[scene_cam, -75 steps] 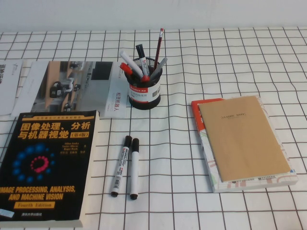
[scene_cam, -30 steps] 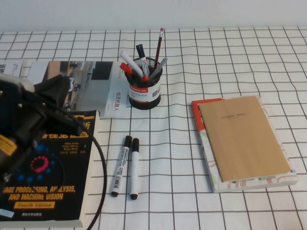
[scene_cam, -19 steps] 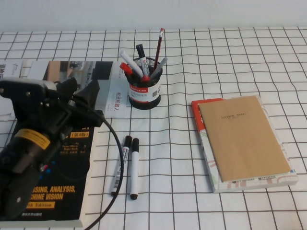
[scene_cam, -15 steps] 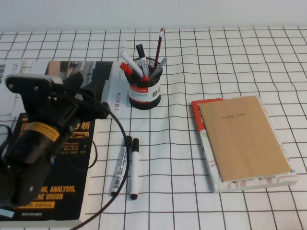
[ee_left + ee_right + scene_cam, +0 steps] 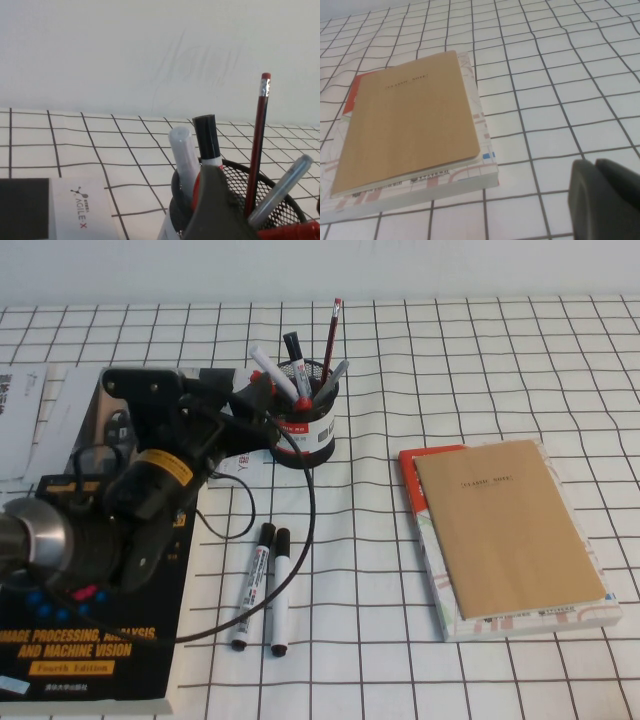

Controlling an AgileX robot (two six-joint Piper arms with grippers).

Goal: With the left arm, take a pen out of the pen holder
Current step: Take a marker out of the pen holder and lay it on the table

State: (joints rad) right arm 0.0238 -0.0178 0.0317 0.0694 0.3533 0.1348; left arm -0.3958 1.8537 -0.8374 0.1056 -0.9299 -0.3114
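Reach nearly complete: left gripper [image 5: 266,408] has swung in over the textbook [image 5: 90,640], jaws spread wide and empty, just beside the pen holder [image 5: 312,435] toward the table's far edge, its pens [image 5: 296,352] untouched. Right gripper [image 5: 607,200] waits beside the notebook [image 5: 410,120].

Fig. — Overhead view of the workspace. The left gripper [image 5: 262,408], jaws apart, sits at the left side of the black mesh pen holder [image 5: 305,440]; contact with the rim cannot be told. The holder stands upright at the table's far middle and carries a red pencil [image 5: 331,330], a black-capped marker [image 5: 293,348], a white marker [image 5: 272,370] and a grey pen [image 5: 333,378]. A pair of markers [image 5: 281,590] lies side by side on the checked tablecloth [image 5: 400,660] — nearer the camera. The arm crosses a dark textbook [image 5: 70,645] at left. At right, a tan notebook [image 5: 505,525] rests on other books.
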